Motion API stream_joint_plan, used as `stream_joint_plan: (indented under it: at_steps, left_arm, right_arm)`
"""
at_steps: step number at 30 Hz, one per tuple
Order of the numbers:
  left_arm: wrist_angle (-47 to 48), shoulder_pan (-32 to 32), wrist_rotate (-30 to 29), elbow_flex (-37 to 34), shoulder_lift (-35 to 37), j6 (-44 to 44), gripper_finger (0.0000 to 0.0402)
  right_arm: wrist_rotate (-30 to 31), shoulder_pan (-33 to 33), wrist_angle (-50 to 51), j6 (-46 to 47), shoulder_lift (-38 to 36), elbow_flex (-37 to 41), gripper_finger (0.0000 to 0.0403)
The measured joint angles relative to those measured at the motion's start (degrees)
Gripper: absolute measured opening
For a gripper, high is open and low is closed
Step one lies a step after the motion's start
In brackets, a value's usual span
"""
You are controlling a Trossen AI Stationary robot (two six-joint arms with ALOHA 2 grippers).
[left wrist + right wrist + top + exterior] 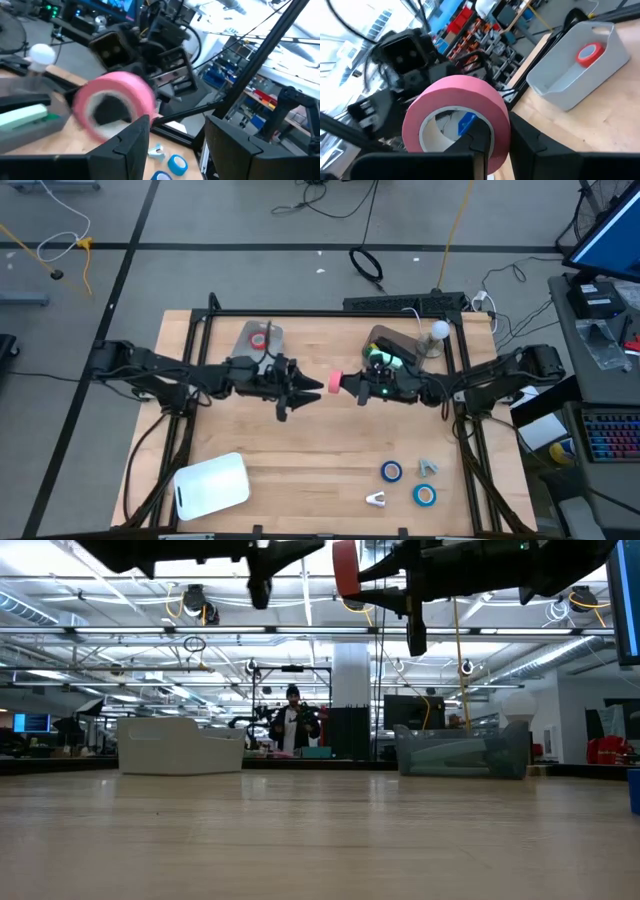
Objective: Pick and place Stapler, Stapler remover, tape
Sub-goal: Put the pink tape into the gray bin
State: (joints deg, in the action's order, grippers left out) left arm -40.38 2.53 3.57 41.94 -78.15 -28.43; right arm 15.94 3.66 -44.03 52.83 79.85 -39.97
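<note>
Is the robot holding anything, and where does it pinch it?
The right gripper holds a red tape roll, pinching its ring wall, one finger inside the hole. The left gripper is open, holding nothing.

From my station, the surface (320, 450) reads as pale wood with fine grain and a soft sheen in the low view. The red tape roll (457, 122) in my right claw (485, 145) looks matt, papery, with a white inner core. Both claws' fingers (131, 145) look like dark matt plastic. The grey bin (580, 70) is smooth plastic, slightly glossy.
</note>
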Motion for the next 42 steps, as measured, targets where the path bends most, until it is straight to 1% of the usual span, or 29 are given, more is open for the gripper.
stream_joint_plan:
  at_steps: [6,12,16,21,24,28,36,40,42]
  left_arm:
    - [1.0,-1.3,2.2,3.7,-3.1,-0.7,0.0191]
    - [3.0,-1.4,2.4,3.7,-3.2,-1.1,0.0191]
    - [6.0,-1.7,2.3,3.7,-3.2,-0.9,0.0191]
    - [10.9,-3.0,1.2,3.5,-3.5,-2.4,0.0191]
    - [9.7,-3.5,2.3,3.5,-3.3,-4.3,0.0191]
    - [6.1,-3.5,2.7,3.6,-3.3,-4.6,0.0191]
    - [5.3,-2.7,2.7,3.6,-3.3,-5.3,0.0191]
    - [2.1,-2.6,2.4,3.6,-3.3,-5.2,0.0191]
    - [2.3,-2.6,2.4,3.6,-3.3,-5.2,0.0191]
  right_arm:
    - [-3.1,-1.1,-0.9,-1.1,-0.4,0.0,0.0035]
    - [-3.8,-1.1,-0.2,-1.1,-0.3,0.1,0.0035]
    - [-4.0,-0.7,0.7,-1.2,-0.5,0.2,0.0035]
    - [-6.2,-0.2,-1.0,-1.1,-0.8,-0.1,0.0035]
    - [-5.6,-0.2,-0.2,-1.1,-0.7,0.0,0.0035]
    - [-5.5,-0.1,0.8,-1.2,-0.7,0.0,0.0035]
    - [-3.8,-0.3,0.8,-1.5,-0.7,0.0,0.0035]
    - [-3.1,-0.3,1.1,-1.5,-0.5,0.0,0.0035]
    - [-2.4,-0.3,1.2,-1.2,-0.5,0.0,0.0035]
